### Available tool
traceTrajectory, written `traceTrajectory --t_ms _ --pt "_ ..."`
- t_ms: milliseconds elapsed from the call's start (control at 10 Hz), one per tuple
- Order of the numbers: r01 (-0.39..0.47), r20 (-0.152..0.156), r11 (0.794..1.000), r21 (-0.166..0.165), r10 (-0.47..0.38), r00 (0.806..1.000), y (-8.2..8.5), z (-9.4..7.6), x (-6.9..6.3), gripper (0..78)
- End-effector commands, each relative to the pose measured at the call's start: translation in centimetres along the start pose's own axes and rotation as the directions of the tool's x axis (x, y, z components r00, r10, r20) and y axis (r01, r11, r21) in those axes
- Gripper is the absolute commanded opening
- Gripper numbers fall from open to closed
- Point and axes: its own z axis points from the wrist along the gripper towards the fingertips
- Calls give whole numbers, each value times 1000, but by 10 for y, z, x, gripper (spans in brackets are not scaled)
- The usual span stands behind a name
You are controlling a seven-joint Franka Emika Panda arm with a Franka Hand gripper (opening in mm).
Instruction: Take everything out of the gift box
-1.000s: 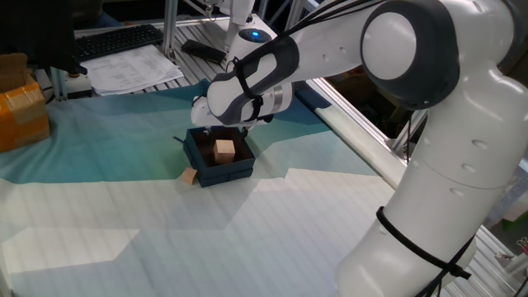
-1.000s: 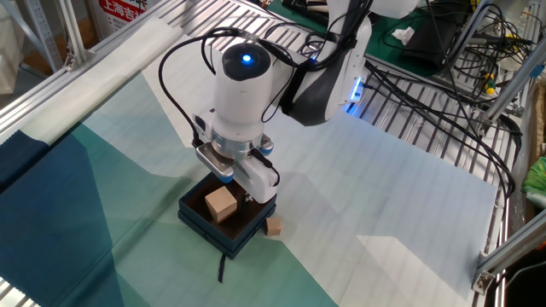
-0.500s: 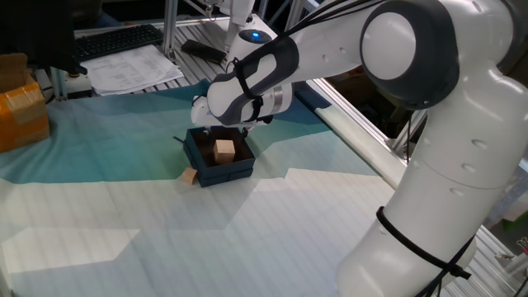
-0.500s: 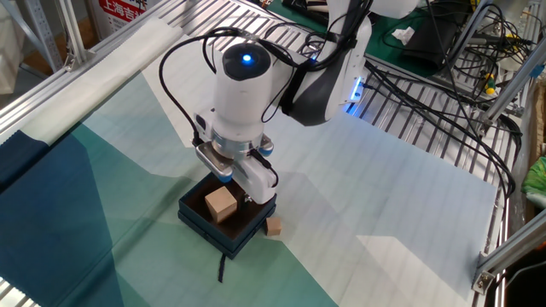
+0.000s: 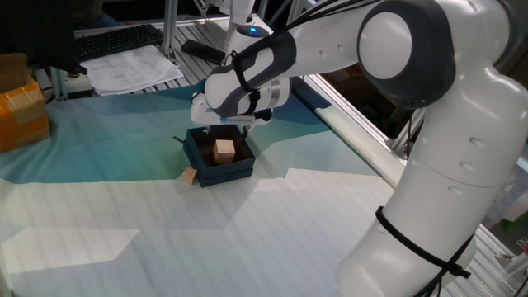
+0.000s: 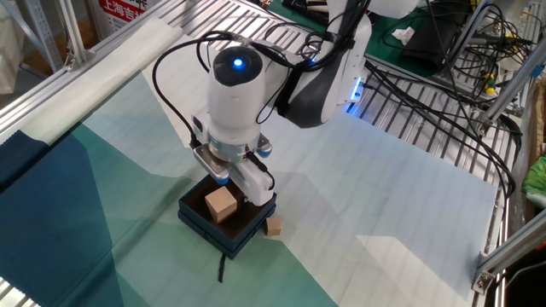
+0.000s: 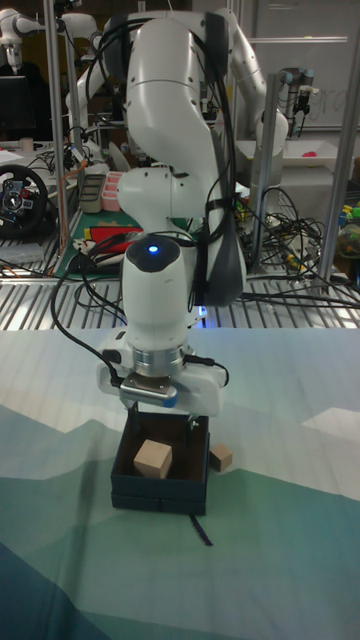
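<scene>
**One cube in the box, small block out on the cloth**

The arm [image 5: 412,124] reaches over the tabletop [image 5: 247,239], which wears a cloth in teal and pale green bands. Its wrist hangs straight above the box [image 6: 223,223], a blue light glowing on top.

The hand [image 7: 160,420] points down over the box's rear half. Both fingers show in the tall view, dipping toward the rear of the box; they are wide apart. Nothing is seen between them.

The box sits flat on the cloth, a dark strap trailing from one side. The cube [image 6: 221,204] rests inside it, on the brown floor, apart from the fingers.

The small block [image 6: 273,227] lies outside on the cloth, just beside the box's wall.

A carton [image 5: 21,111] stands well apart at the cloth's edge.
</scene>
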Motion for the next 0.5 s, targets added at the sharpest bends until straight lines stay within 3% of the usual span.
traceTrajectory --t_ms 100,500 --pt "-65 -7 998 3 65 998 3 7 -1 775" --pt "-55 14 998 -2 55 998 4 24 -4 775"
